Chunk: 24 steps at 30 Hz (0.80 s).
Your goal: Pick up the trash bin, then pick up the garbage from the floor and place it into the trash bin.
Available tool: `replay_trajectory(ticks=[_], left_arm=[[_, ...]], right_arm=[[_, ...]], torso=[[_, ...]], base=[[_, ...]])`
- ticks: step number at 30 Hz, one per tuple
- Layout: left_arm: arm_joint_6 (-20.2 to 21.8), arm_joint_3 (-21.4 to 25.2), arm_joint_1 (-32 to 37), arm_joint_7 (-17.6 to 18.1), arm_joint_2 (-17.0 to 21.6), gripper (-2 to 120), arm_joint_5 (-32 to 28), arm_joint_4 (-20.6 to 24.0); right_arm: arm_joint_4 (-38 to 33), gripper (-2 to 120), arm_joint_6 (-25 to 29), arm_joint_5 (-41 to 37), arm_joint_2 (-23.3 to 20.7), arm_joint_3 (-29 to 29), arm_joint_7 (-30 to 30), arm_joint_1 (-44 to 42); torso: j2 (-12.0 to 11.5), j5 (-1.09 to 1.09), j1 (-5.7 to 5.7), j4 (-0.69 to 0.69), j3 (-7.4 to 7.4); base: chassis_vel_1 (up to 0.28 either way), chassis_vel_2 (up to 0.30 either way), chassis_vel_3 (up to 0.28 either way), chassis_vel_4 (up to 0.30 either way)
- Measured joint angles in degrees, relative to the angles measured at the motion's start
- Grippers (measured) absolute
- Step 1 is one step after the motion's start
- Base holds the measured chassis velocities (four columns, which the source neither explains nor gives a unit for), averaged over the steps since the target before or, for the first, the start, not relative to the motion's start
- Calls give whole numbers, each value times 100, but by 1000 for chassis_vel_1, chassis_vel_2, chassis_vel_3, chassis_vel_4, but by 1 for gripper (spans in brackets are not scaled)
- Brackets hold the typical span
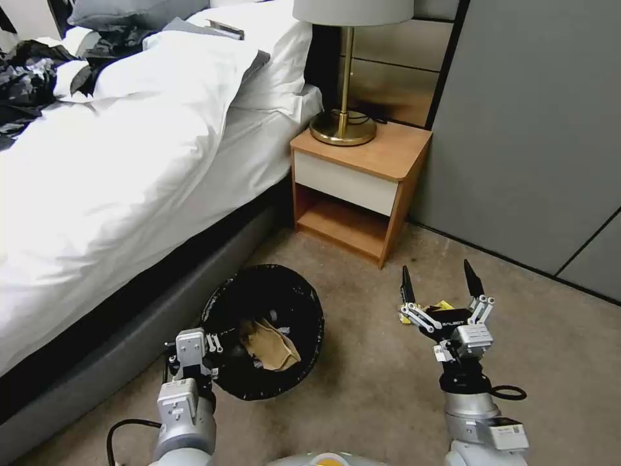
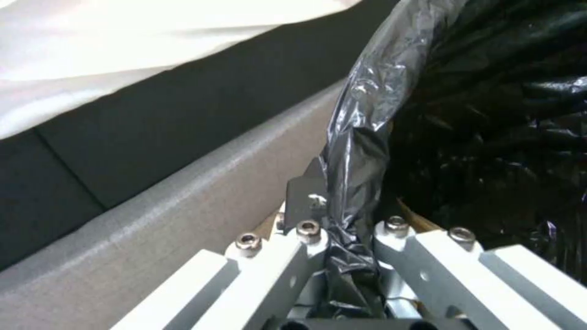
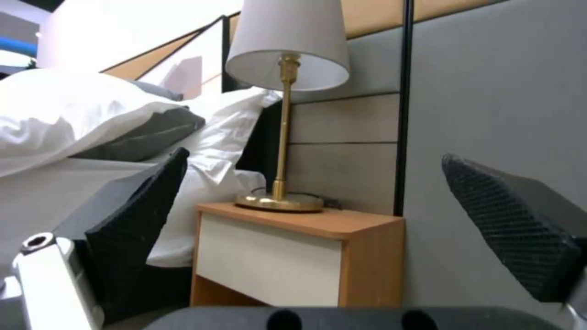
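While the left gripper [image 2: 342, 238] pinches the trash bin [image 1: 262, 330] liner rim beside the bed frame [image 2: 183, 192] | head view: brown paper bag [image 1: 270, 346] inside | right gripper [image 1: 440, 285] spread above yellow wrapper [image 1: 444, 305]

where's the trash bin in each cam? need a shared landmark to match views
Head: trash bin low centre-left, beside the bed, left gripper on its rim.
Left wrist: black bag rim pinched, centre-right.
Right wrist: no bin; lamp, nightstand.
Shared landmark: the bed.

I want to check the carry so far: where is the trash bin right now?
In the head view the trash bin sits low on the robot's left, beside the bed base, with the left gripper clamped on its bag-lined rim.
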<state>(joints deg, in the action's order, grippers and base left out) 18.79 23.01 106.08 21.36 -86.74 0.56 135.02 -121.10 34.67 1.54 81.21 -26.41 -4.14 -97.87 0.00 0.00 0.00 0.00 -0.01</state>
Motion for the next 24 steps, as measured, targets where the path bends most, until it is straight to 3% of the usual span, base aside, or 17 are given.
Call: replay_trajectory(ticks=[12,18,20,24], left_arm=[[-4,4,23,5,-5,1,2,1],[-25,3,52,8,-7,1,26,1],[-44,1,74,9,-8,1,40,1],[-48,2,75,10,-8,1,53,-4]], right_arm=[[16,100,-121,25,-179,-235,54,369],[70,100,-788,-204,-376,-359,-123,979],[239,100,-1387,-503,-543,-418,-357,1353],[476,100,-1891,-773,-674,-408,-567,1616]], torso=[[0,1,0,-1,0],[0,0,0,1,1],[0,1,1,0,1],[0,1,0,0,1]], base=[[0,0,0,0],[0,0,0,0],[0,0,0,0],[0,0,0,0]])
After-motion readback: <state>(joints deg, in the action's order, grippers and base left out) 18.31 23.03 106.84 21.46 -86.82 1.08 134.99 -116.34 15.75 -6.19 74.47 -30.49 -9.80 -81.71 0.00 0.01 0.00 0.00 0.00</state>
